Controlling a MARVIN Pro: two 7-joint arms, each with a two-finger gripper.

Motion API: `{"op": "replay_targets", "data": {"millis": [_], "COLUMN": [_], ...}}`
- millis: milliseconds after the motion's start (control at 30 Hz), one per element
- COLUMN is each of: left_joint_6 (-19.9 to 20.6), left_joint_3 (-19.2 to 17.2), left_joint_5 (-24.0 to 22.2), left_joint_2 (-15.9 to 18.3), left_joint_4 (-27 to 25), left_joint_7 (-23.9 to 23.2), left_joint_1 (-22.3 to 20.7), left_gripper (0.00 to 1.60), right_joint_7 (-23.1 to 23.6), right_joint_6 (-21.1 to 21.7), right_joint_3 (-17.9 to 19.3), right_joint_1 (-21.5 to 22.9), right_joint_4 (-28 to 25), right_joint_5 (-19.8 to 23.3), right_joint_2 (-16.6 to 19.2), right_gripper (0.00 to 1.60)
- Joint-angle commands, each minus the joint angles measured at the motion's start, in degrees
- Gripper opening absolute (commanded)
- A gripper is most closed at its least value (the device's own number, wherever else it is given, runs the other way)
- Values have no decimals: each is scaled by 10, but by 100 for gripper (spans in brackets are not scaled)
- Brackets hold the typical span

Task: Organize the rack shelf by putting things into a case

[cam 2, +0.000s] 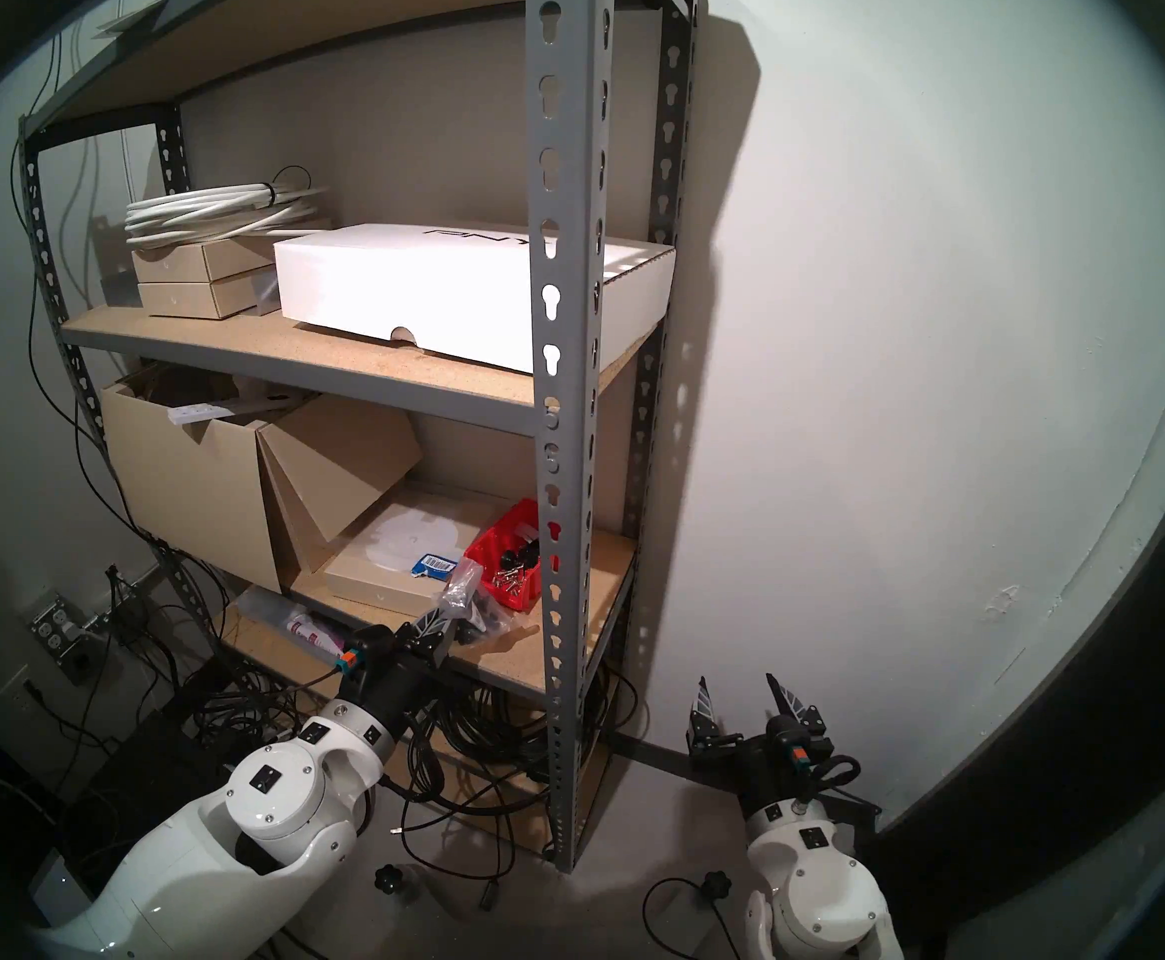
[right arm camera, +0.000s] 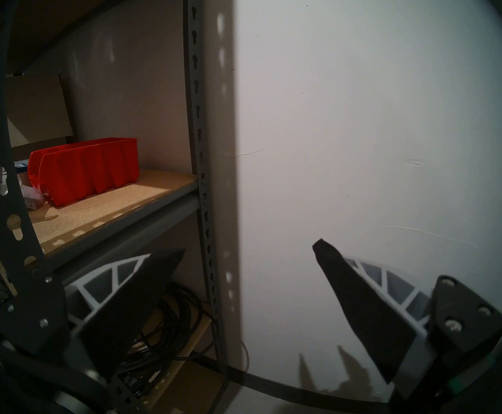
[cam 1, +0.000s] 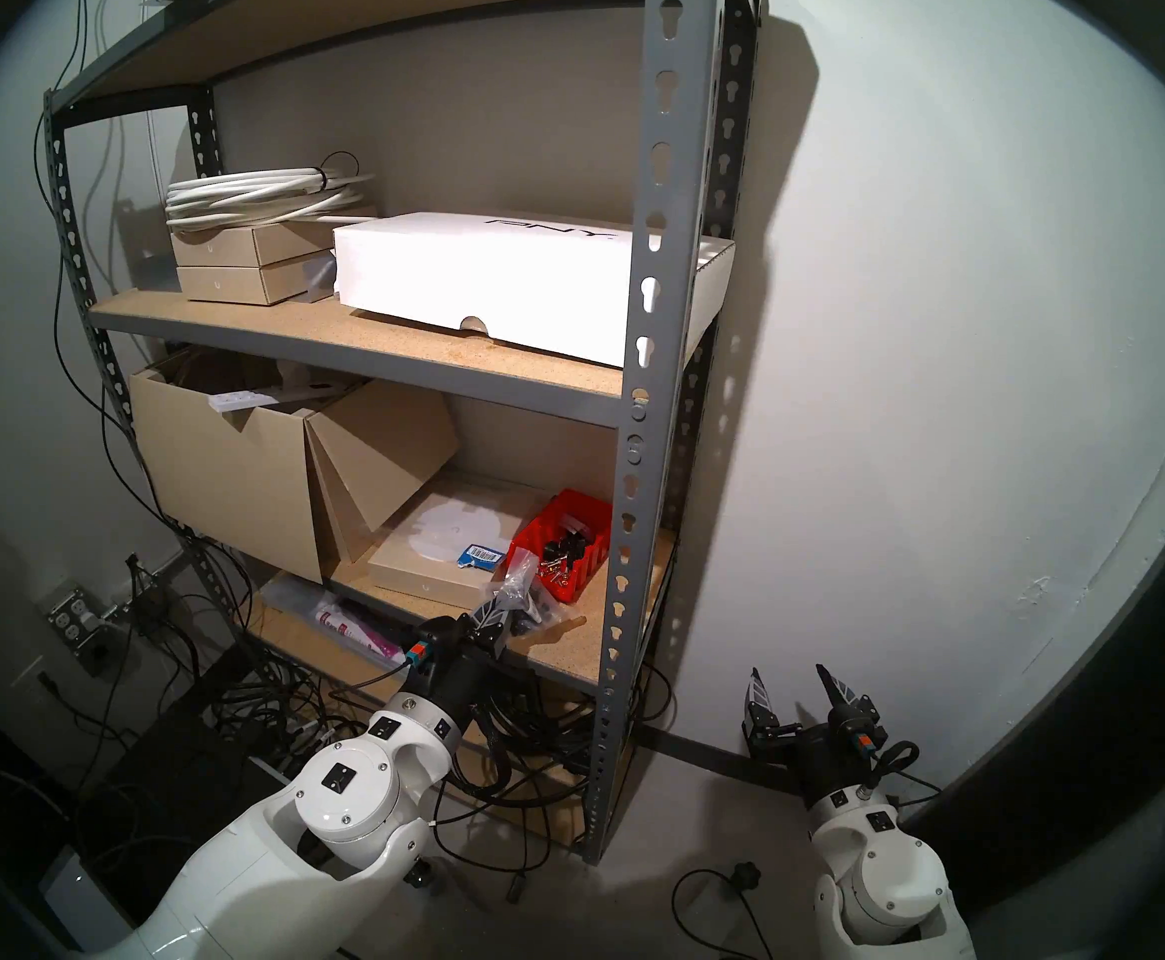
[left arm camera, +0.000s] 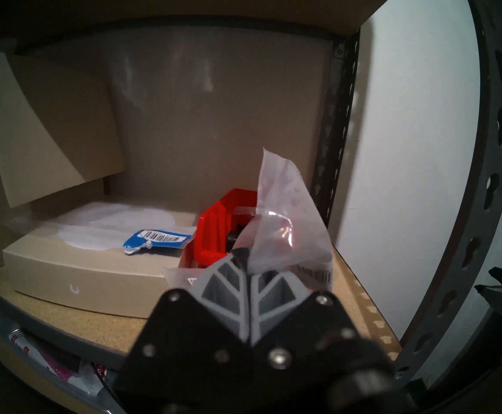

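Observation:
My left gripper [cam 1: 496, 609] is shut on a clear plastic bag [cam 1: 521, 584] of small metal parts at the front of the tan rack shelf [cam 1: 566, 636]. In the left wrist view the bag [left arm camera: 282, 213] sticks up from the closed fingertips [left arm camera: 238, 267], just in front of the red bin [left arm camera: 214, 234]. The red bin [cam 1: 566, 543] sits on the shelf's right side and holds black knobs and silver pieces. Whether the bag's lower end rests on the board I cannot tell. My right gripper [cam 1: 789, 674] hangs open and empty outside the rack, low by the wall [right arm camera: 249, 249].
A flat tan box [cam 1: 427, 557] with a blue-labelled packet [cam 1: 479, 555] lies left of the bin. A large cardboard box [cam 1: 226, 480] fills the shelf's left. The grey front upright [cam 1: 625, 522] stands right of the bin. Cables [cam 1: 531, 723] crowd the bottom shelf.

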Motion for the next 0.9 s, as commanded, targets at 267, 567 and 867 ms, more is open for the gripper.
{"op": "replay_targets", "data": {"millis": [267, 567, 867], "left_joint_6": [29, 62, 87], "left_joint_3": [-11, -5, 9], "left_joint_5": [-8, -10, 1], "left_joint_2": [-4, -25, -49], "left_joint_4": [-32, -10, 31], "left_joint_7": [-4, -10, -11], "left_joint_1": [-55, -110, -157], "left_gripper": [0, 0, 0], "right_joint_7": [0, 0, 0], "right_joint_6": [-2, -2, -2], "right_joint_3": [0, 0, 0], "right_joint_1": [1, 1, 1], "right_joint_4": [-11, -11, -11], "right_joint_5": [0, 0, 0], "right_joint_2": [0, 0, 0], "right_gripper": [160, 160, 160]}}
